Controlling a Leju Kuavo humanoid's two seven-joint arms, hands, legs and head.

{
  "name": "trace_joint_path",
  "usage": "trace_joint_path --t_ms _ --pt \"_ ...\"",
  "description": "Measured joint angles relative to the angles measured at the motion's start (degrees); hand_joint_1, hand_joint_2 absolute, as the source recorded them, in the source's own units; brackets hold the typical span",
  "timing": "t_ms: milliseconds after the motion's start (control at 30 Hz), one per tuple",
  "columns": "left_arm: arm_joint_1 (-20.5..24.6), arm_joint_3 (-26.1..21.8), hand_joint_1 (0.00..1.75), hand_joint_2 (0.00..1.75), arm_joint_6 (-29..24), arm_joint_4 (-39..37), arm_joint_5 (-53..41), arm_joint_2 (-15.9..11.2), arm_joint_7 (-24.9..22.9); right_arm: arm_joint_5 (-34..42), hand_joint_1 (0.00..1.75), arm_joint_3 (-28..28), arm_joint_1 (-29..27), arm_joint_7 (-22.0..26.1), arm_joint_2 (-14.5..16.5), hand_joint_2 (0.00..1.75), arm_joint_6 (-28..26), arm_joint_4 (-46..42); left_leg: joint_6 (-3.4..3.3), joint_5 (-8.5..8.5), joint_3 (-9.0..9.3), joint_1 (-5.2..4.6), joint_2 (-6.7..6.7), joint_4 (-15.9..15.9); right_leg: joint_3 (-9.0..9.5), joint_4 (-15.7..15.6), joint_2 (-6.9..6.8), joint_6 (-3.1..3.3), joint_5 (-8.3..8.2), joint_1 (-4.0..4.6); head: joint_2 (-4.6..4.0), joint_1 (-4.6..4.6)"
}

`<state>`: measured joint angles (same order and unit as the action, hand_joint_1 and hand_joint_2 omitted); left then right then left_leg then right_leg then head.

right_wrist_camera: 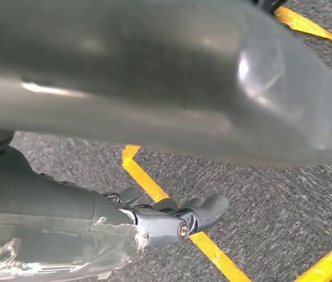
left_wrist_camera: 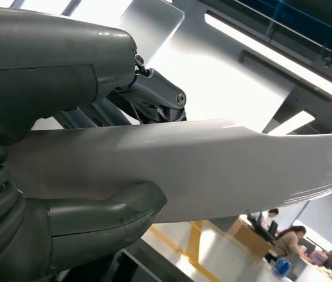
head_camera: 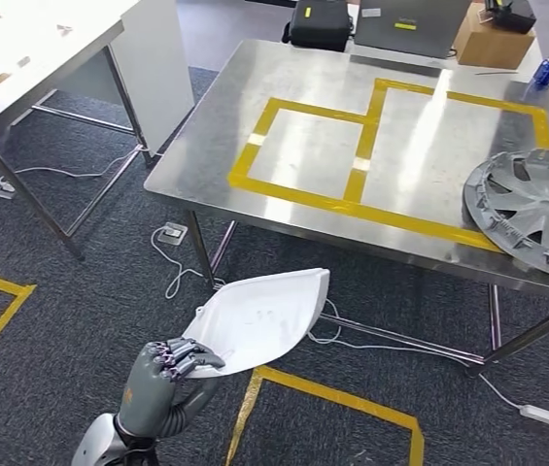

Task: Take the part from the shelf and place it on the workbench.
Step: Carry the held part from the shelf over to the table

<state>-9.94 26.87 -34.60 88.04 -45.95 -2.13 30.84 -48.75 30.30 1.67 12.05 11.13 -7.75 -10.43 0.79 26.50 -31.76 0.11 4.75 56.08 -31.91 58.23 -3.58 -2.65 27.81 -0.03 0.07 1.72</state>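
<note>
Your left hand (head_camera: 155,381) grips the white part (head_camera: 260,320) at its near, narrow end: dark fingers (head_camera: 183,356) curled over the top face, thumb underneath. In the left wrist view you see the same clamp close up, thick grey thumb (left_wrist_camera: 106,220) pressed on one side of the panel (left_wrist_camera: 190,167), darker fingers on the other. Part sits low in the head view, held over the carpet (head_camera: 73,320), tilted a bit, wide end pointing toward the workbench (head_camera: 403,146) but short of its front edge, not touching it.

Right hand (right_wrist_camera: 173,220): in the right wrist view its fingers lie fairly straight, nothing in them, w/ grey carpet and yellow floor tape (right_wrist_camera: 155,191) behind.

Outward from there: bench top is steel w/ yellow tape rectangles (head_camera: 362,160). A grey wheel cover (head_camera: 531,209) lies flat at the bench's right edge, partly over the tape. At the far side you've got a black case (head_camera: 320,21), a cardboard box (head_camera: 493,39) and a blue can (head_camera: 547,70). A second table (head_camera: 29,53) stands to the left, well apart. White cables (head_camera: 172,262) trail on the floor under the bench.
</note>
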Motion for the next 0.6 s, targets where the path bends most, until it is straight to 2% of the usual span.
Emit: trace_joint_path --t_ms 33,100,167,200,233,267,300,333,367,400,433,467,500,533,600 --pt "0.1 0.0 1.75 1.75 0.0 0.0 -0.1 0.0 0.0 -0.1 0.0 0.0 0.1 0.0 0.0 0.0 0.0 0.0 0.41 0.37 0.27 -0.04 0.48 0.0 0.37 -0.9 -0.2 0.35 0.29 0.13 0.0 0.04" --pt "0.2 0.2 1.75 1.75 0.0 0.0 -0.4 0.1 0.0 -0.2 0.0 0.0 -0.1 0.0 0.0 0.0 0.0 0.0 1.24 0.85 0.94 0.22 1.21 -0.2 0.73 -1.0 1.13 1.14 0.52 0.13 0.01 0.1" --pt "0.5 0.2 1.75 1.75 -0.1 0.0 -0.5 0.2 0.0 -0.3 0.0 0.0 -0.4 0.1 0.0 0.0 0.0 0.0 1.94 1.65 0.64 0.43 -0.59 1.7 1.99 -1.5 2.44 1.83 0.37 -0.18 0.0 0.27" --pt "0.5 0.3 1.75 1.75 -0.2 0.0 -0.5 0.2 0.0 -0.4 0.0 0.0 -0.4 0.1 0.0 0.0 0.0 0.0 2.17 2.63 -0.75 0.51 -2.08 4.5 2.77 -1.7 3.05 2.11 0.41 -0.41 0.0 0.45" --pt "0.5 0.3 1.75 1.75 -0.2 -0.1 -0.5 0.2 0.0 -0.4 0.0 0.0 -0.4 0.2 0.0 0.0 0.0 0.0 2.31 3.83 -2.99 0.49 -3.38 8.2 3.28 -1.7 3.56 2.28 0.73 -0.44 -0.01 0.65" --pt "0.5 0.3 1.75 1.75 -0.3 -0.2 -0.5 0.2 0.0 -0.4 0.0 0.0 -0.3 0.3 0.0 0.0 0.0 0.0 2.39 4.9 -5.82 0.49 -3.98 12.3 3.83 -1.7 4.12 2.43 1.23 -0.48 0.0 0.78" --pt "0.4 0.3 1.75 1.75 -0.3 -0.3 -0.5 0.1 0.0 -0.5 0.0 0.0 -0.4 0.4 0.1 0.0 0.1 0.0 2.44 5.34 -8.4 0.49 -4.2 15.5 4.4 -1.7 4.67 2.48 1.78 -0.48 0.0 0.85" --pt "0.4 0.3 1.75 1.75 -0.3 -0.5 -0.5 0.1 0.0 -0.5 0.0 0.0 -0.5 0.6 0.1 0.0 0.2 0.0 2.42 4.25 -10.26 0.49 -4.26 16.7 5.24 -1.7 5.27 2.41 2.51 -0.51 0.0 0.89" --pt "0.3 0.3 1.75 1.75 -0.3 -0.6 -0.5 0.1 0.0 -0.6 0.0 0.0 -0.6 0.8 0.1 0.0 0.3 0.0 2.35 1.9 -11.11 0.49 -4.3 15.7 6.29 -1.7 5.81 2.28 3.36 -0.57 0.0 0.88" --pt "0.3 0.3 1.75 1.75 -0.3 -0.6 -0.5 0.0 0.0 -0.6 0.0 0.0 -0.7 0.9 0.1 0.0 0.4 0.0 2.29 -1.58 -10.87 0.49 -4.33 12.6 7.52 -1.7 6.29 2.11 4.35 -0.66 0.0 0.88" --pt "0.3 0.3 1.75 1.75 -0.3 -0.7 -0.5 0.0 0.0 -0.6 0.0 0.1 -0.9 0.9 0.1 0.0 0.5 0.0 2.22 -4.99 -10.17 0.48 -4.44 9.0 8.7 -1.8 6.69 1.86 5.46 -0.77 0.0 0.88" --pt "0.3 0.4 1.75 1.75 -0.3 -0.8 -0.5 0.0 0.0 -0.6 0.0 0.1 -0.9 1.0 0.1 0.0 0.6 0.0 2.13 -6.77 -9.11 0.38 -4.58 5.8 9.59 -1.9 7.0 1.55 6.47 -0.76 -0.01 0.94" --pt "0.3 0.4 1.75 1.75 -0.3 -0.9 -0.6 -0.1 0.0 -0.7 0.0 0.1 -0.8 1.0 0.1 0.0 0.7 0.0 1.83 -7.26 -8.29 0.27 -4.7 3.8 10.32 -2.3 7.19 1.2 7.29 -0.76 -0.02 0.97" --pt "0.3 0.4 1.75 1.75 -0.3 -1.0 -0.6 -0.1 0.0 -0.7 0.0 0.1 -0.8 1.0 0.1 0.0 0.7 0.0 1.39 -6.42 -7.75 0.15 -4.79 3.1 11.16 -2.9 7.25 0.78 7.7 -0.71 -0.02 0.94" --pt "0.4 0.5 1.75 1.75 -0.3 -1.1 -0.7 -0.1 0.0 -1.0 0.0 0.1 -0.6 1.1 0.1 0.0 1.0 0.0 0.23 -4.45 -6.65 0.17 -4.78 2.4 12.32 -3.2 7.23 -0.04 7.07 -0.61 -0.01 0.77"
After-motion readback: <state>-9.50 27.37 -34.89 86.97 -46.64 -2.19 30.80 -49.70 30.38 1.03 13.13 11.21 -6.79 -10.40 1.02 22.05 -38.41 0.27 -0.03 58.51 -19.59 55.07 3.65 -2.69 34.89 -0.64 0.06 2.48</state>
